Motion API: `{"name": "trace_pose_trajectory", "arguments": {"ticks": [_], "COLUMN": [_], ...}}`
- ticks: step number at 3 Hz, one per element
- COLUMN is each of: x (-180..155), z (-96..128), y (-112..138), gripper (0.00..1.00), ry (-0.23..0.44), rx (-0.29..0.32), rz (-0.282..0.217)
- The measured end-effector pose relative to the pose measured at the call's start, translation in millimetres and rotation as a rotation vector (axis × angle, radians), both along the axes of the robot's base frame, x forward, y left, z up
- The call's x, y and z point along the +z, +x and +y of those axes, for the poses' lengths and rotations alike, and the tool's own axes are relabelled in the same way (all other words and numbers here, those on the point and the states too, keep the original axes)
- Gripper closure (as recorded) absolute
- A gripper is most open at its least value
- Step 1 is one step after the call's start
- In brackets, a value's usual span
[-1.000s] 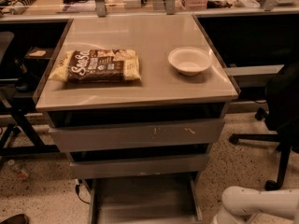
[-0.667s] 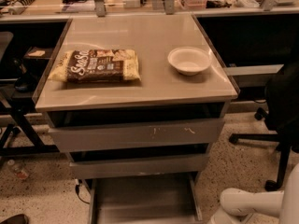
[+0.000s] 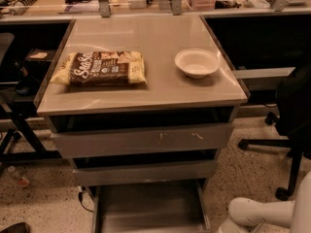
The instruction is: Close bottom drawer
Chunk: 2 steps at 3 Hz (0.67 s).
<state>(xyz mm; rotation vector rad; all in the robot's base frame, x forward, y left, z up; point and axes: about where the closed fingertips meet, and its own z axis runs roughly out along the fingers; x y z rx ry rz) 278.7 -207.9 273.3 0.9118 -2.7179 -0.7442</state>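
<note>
The bottom drawer (image 3: 150,205) is pulled far out at the foot of the cabinet. It is a shallow grey tray with thin side rails and a low front at the lower edge of the view. Above it sit the medium-width drawer (image 3: 146,172) and the widest drawer (image 3: 143,140) with pale scratches, both slightly out. My gripper is out of view. Only a white rounded part of my arm (image 3: 260,212) shows at the bottom right, right of the bottom drawer and apart from it.
On the cabinet top (image 3: 160,89) lie a brown snack bag (image 3: 99,68) and a white bowl (image 3: 197,62). A black office chair (image 3: 291,125) stands at the right. A black desk frame (image 3: 19,125) stands at the left. A cable (image 3: 83,198) hangs by the drawer's left.
The white arm part has shifted slightly left at the bottom right. The drawers, bag and bowl have not moved.
</note>
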Motion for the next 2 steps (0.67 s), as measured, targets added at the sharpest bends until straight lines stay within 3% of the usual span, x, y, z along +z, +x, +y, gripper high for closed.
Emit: {"name": "trace_pose_trajectory", "arguments": {"ticks": [1, 2], "x": [-24, -52], "z": [-3, -12], "y": [10, 42], "gripper": [1.00, 1.00], "ry": [0.039, 0.075], "rx": [-0.071, -0.162], "rz": [-0.017, -0.062]}}
